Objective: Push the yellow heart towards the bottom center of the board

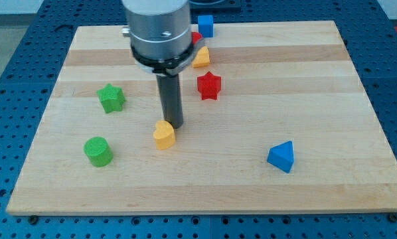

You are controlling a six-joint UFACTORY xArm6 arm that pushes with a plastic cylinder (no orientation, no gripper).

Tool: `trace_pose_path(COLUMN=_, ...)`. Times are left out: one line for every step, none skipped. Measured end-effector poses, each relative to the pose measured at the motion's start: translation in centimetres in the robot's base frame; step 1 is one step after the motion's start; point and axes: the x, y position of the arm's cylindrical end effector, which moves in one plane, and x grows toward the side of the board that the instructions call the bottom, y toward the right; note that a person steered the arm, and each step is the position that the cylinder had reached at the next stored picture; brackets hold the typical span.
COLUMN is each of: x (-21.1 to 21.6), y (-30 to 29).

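The yellow heart [164,135] lies on the wooden board [251,179], left of centre and a bit below the middle. My tip [174,125] stands right at the heart's upper right edge, touching or nearly touching it. The dark rod rises from there to the grey arm body at the view's top.
A green star [111,98] and a green cylinder [98,151] lie at the left. A red star [209,85] and a yellow block [201,58] lie right of the rod. A blue cube [206,26] and a partly hidden red block [196,38] are at the top. A blue triangular block [281,157] is at the lower right.
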Motion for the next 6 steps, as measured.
trace_pose_path(x=0.0, y=-1.9)
trace_pose_path(x=0.0, y=-3.7)
trace_pose_path(x=0.0, y=-5.7)
trace_pose_path(x=1.3, y=-6.0)
trace_pose_path(x=4.3, y=-2.6)
trace_pose_path(x=6.9, y=0.1)
